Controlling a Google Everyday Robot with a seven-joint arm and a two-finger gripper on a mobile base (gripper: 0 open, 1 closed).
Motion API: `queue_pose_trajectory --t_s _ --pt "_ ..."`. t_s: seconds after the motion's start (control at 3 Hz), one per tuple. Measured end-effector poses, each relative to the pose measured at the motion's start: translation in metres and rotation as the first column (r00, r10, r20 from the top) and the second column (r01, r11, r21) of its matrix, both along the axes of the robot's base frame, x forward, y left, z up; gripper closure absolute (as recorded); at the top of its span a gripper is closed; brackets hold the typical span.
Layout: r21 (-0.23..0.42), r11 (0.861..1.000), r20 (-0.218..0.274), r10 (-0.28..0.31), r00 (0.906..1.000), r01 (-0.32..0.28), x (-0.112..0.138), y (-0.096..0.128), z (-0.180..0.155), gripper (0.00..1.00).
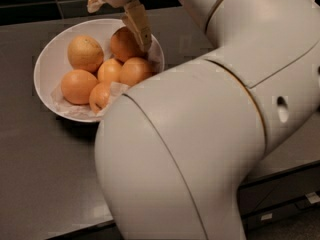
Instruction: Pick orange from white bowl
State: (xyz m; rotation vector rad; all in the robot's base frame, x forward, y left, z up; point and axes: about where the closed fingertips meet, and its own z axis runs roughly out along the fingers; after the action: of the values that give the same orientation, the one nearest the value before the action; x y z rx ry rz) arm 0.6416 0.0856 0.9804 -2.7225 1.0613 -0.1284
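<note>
Dark countertop (30, 174): it carries the white bowl (46, 59), my one landmark here. Crumpled paper lining (67, 109): it shows along the bowl's near rim. Six fruits lie in the bowl. At the bowl's left side sits a mid-orange fruit (78, 86), with the pale dimpled orange (85, 53) behind it. At the near rim a small light orange (101, 96) is half tucked in the paper. At the bowl's centre is another small light orange (111, 70), touching a rounder one (135, 70) just to its right. At the bowl's far right sits the deep reddish orange (124, 45), the one I am to take, resting above the two centre fruits. My gripper (119, 25) hangs over the bowl's far right rim, fingers spread and holding nothing. One tan finger (138, 25) slants down the fruit's right flank, touching or nearly so, and the other sits up at the bowl's far edge. The fruit lies just below and between them, slightly toward the bowl's centre. As I judge it, a short drop before closing is what the grasp needs. My white arm (200, 149) covers the bowl's right rim and much of the counter beyond.
</note>
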Motion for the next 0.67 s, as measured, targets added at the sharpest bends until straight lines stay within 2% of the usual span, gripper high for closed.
queue_pose_trajectory --t_s 0.67 --pt "0.01 1.0 -0.064 -0.005 0.9979 0.006 0.003 -0.011 -0.023 0.0"
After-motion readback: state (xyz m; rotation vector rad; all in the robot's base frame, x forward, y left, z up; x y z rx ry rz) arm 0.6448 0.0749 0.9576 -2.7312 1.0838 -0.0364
